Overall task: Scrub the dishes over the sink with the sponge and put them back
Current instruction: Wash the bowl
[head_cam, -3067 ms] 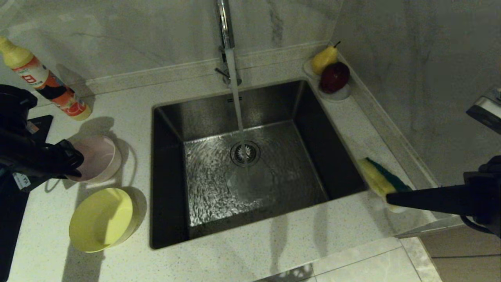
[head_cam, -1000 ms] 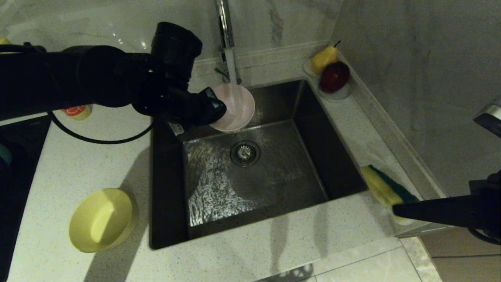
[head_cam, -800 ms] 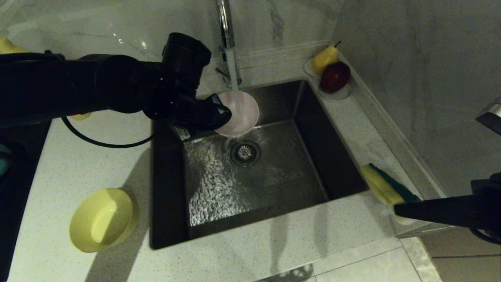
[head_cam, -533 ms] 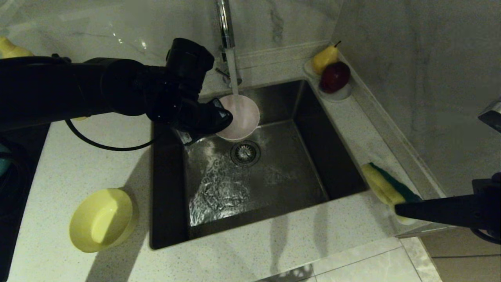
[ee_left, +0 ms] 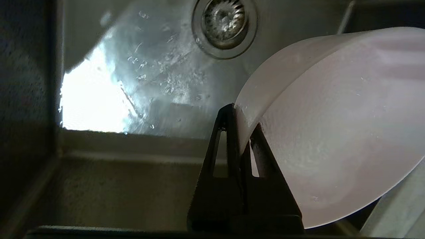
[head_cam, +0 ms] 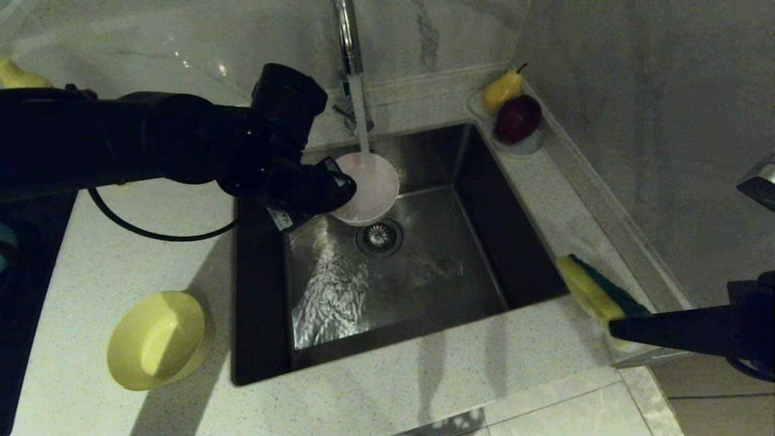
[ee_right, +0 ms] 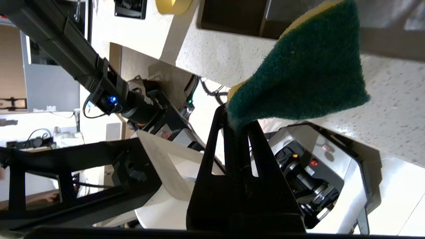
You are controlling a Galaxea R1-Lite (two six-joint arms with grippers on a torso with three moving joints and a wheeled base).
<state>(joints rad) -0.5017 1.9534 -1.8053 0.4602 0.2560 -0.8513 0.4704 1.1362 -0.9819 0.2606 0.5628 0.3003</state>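
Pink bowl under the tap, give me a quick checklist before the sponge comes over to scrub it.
1. Left gripper shut on the pink bowl rim: ok.
2. Bowl over the sink, under the water stream: ok.
3. Right gripper shut on the sponge: ok.
4. Sponge at the bowl: not ok, it is beside the sink's right edge.
5. Yellow bowl waiting on the counter: ok.
6. Blue bowl located: cannot tell.

Pale speckled stone worktop (head_cam: 121, 260) with a square stainless-steel sink (head_cam: 484, 200) set into it. On it — a yellow round plastic bowl (head_cam: 157, 339) left of the basin; a small white dish (head_cam: 527, 145) at the back right corner — carrying a yellow pear (head_cam: 500, 91) and a dark red apple (head_cam: 517, 118).
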